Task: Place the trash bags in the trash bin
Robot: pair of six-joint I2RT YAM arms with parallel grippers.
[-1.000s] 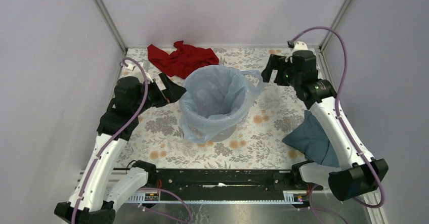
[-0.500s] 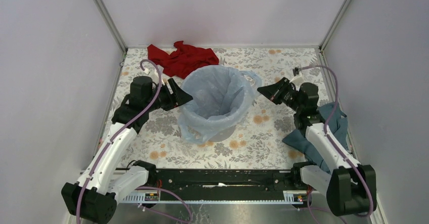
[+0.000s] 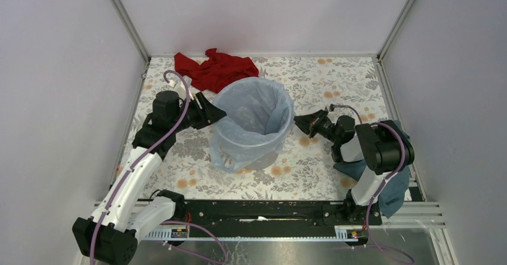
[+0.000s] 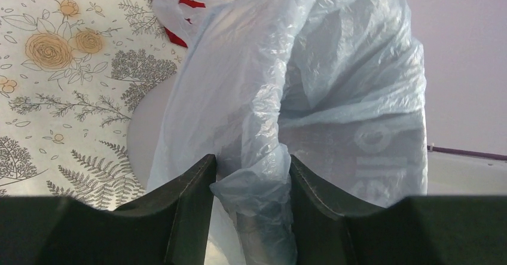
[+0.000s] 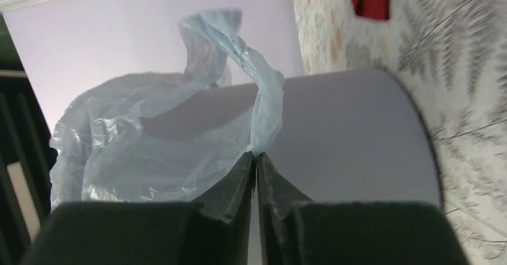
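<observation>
The pale blue trash bag [image 3: 251, 112] lines the grey trash bin [image 3: 266, 156] in the middle of the table, its film draped over the rim and down the outside. My left gripper [image 3: 220, 115] is at the bin's left rim. In the left wrist view its fingers [image 4: 200, 181] press both sides of a bunched fold of the trash bag [image 4: 257, 181]. My right gripper [image 3: 297, 121] sits low at the bin's right side. The right wrist view shows it [image 5: 256, 155] shut, pinching the bag's handle loop [image 5: 263, 97] against the bin wall [image 5: 347, 139].
A red cloth [image 3: 215, 69] lies at the back, just behind the bin. A dark teal cloth [image 3: 391, 190] lies at the right edge, partly under my right arm. Enclosure walls and metal posts bound the floral table top [image 3: 191, 157].
My right arm dropped from the back right to low beside the bin, drawing the handle down. My left arm lowered slightly at the left rim, its jaws narrowing onto the film.
</observation>
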